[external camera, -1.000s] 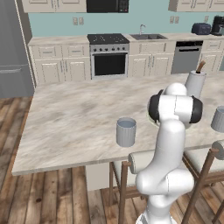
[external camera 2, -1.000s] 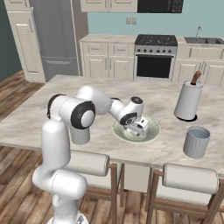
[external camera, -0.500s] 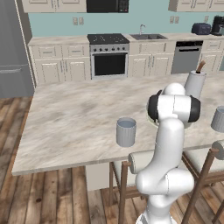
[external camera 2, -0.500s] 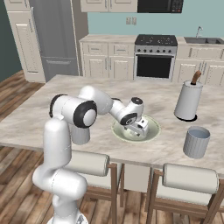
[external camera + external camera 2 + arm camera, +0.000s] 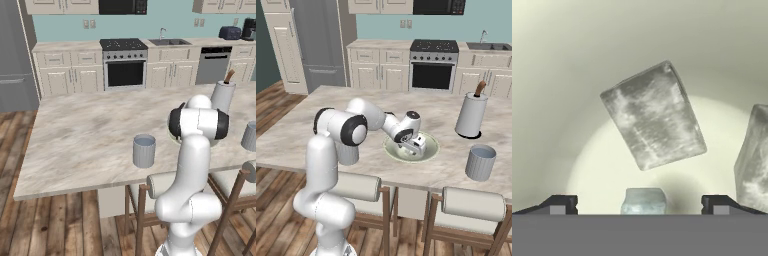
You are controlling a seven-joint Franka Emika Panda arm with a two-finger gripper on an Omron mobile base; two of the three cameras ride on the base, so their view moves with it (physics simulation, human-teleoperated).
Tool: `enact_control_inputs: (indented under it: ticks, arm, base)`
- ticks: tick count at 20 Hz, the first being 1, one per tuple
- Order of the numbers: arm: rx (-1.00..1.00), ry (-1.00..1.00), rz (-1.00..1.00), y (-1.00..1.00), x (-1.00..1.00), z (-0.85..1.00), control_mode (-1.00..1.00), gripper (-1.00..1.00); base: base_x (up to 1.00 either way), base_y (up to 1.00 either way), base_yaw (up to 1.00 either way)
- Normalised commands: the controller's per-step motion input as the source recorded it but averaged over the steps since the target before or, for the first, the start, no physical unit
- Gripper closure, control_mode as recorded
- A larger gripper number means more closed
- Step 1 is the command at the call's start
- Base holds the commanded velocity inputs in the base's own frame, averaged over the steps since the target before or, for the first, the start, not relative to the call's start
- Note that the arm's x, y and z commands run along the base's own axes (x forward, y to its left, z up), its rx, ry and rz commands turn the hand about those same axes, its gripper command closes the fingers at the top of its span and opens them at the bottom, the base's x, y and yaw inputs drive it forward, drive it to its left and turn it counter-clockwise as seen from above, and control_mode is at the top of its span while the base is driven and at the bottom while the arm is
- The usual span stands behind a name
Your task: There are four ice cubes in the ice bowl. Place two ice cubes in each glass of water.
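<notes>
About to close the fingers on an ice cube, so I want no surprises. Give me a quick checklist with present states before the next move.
1. Gripper open: ok.
2. Gripper down inside the ice bowl: ok.
3. An ice cube lies between the fingertips: ok.
4. Second, larger ice cube beyond the tips, apart from them: ok.
5. Both glasses upright on the counter, near glass and far glass: ok.
6. Cube count of four: cannot tell.
</notes>
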Motion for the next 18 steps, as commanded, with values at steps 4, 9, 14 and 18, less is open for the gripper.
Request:
enact_control_inputs:
  ticks: [4,9,14,18]
  arm:
    - [0.00,0.00,0.00,-0.02,0.00,-0.12,-1.00,-1.00]
    - [0.00,0.00,0.00,-0.01,0.00,-0.12,-1.00,1.00]
    - [0.00,0.00,0.00,-0.01,0.00,-0.16,-1.00,1.00]
    - [0.00,0.00,0.00,-0.04,0.00,-0.14,-1.00,1.00]
  base:
    - [0.00,0.00,0.00]
    - [0.00,0.00,0.00]
    - [0.00,0.00,0.00]
    - [0.00,0.00,0.00]
